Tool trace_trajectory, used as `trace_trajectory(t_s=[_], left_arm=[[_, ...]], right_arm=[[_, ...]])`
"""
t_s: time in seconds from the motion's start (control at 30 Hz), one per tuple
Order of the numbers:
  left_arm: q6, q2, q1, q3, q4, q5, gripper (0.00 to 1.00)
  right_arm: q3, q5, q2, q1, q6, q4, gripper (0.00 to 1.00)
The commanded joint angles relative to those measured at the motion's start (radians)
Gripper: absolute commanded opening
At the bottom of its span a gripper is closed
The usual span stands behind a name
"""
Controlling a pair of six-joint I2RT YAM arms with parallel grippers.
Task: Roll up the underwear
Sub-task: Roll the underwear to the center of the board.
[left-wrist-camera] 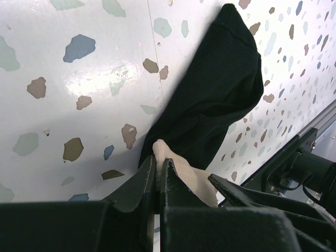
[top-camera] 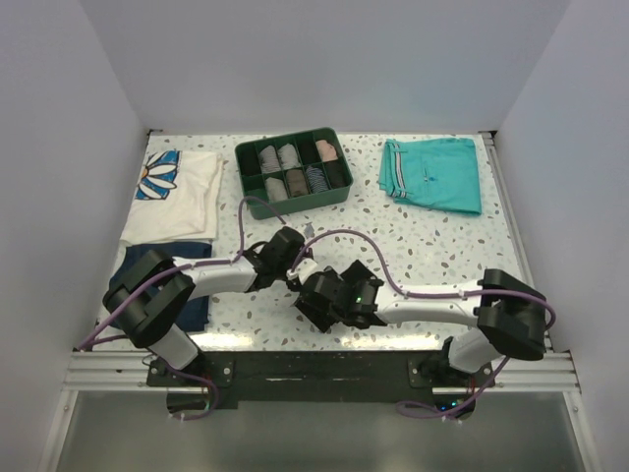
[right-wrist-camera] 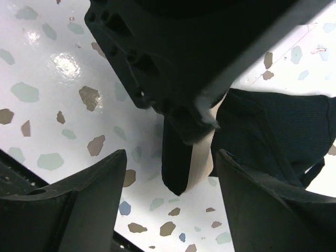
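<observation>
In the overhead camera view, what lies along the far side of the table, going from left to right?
White T-shirt with a daisy print → green compartment tray → teal shorts.

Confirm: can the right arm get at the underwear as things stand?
Probably yes. The right end effector is open, and a fold of the underwear lies in line between its fingers with nothing in front. The only crowding is the left end effector, shut on the beige edge close above.
</observation>
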Motion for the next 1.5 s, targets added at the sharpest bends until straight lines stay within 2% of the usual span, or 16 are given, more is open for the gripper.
trace_trajectory(t_s=[0.0, 0.2, 0.23, 0.33, 0.37, 0.43, 0.47, 0.57, 0.67, 0.7, 0.8, 0.83, 1.13, 1.3, 1.47], left_arm=[[0.026, 0.009, -0.006, 0.020, -0.026, -0.026, 0.00], [0.026, 0.008, -0.006, 0.017, -0.026, -0.023, 0.00], [0.025, 0.008, -0.006, 0.017, -0.026, -0.023, 0.00], [0.022, 0.006, -0.005, 0.017, -0.026, -0.020, 0.00], [0.018, 0.005, -0.005, 0.015, -0.026, -0.020, 0.00], [0.017, -0.003, -0.005, 0.015, -0.023, -0.023, 0.00], [0.014, -0.009, -0.005, 0.015, -0.024, -0.030, 0.00], [0.008, -0.035, 0.009, 0.011, -0.036, -0.058, 0.07], [0.008, -0.076, 0.073, -0.017, -0.079, -0.067, 0.21], [0.008, -0.093, 0.095, -0.029, -0.079, -0.067, 0.31], [0.017, -0.170, 0.196, -0.078, -0.093, -0.070, 0.48], [0.023, -0.190, 0.243, -0.092, -0.119, -0.081, 0.51], [0.068, -0.435, 0.438, -0.167, -0.250, -0.107, 0.55], [0.080, -0.523, 0.500, -0.187, -0.299, -0.106, 0.55], [0.084, -0.550, 0.512, -0.201, -0.311, -0.090, 0.56]], right_arm=[[0.044, 0.063, 0.041, 0.015, -0.002, 0.037, 0.68], [0.000, 0.083, 0.050, 0.018, 0.036, 0.087, 0.46], [-0.006, 0.087, 0.050, 0.018, 0.041, 0.092, 0.39], [-0.019, 0.092, 0.053, 0.018, 0.059, 0.103, 0.31], [-0.026, 0.087, 0.054, 0.018, 0.064, 0.112, 0.25], [-0.035, 0.084, 0.058, 0.018, 0.073, 0.121, 0.20], [-0.046, 0.083, 0.058, 0.018, 0.087, 0.127, 0.14], [-0.081, 0.066, 0.042, 0.018, 0.113, 0.167, 0.08], [-0.103, 0.046, 0.032, 0.018, 0.135, 0.216, 0.06], [-0.102, 0.041, 0.039, 0.016, 0.135, 0.225, 0.05], [-0.077, 0.020, 0.073, 0.018, 0.130, 0.248, 0.04], [-0.056, 0.012, 0.082, 0.018, 0.126, 0.257, 0.04], [0.113, -0.087, 0.208, 0.018, 0.037, 0.293, 0.02], [0.207, -0.179, 0.262, 0.025, -0.014, 0.296, 0.02], [0.267, -0.232, 0.291, 0.038, -0.060, 0.281, 0.01]])
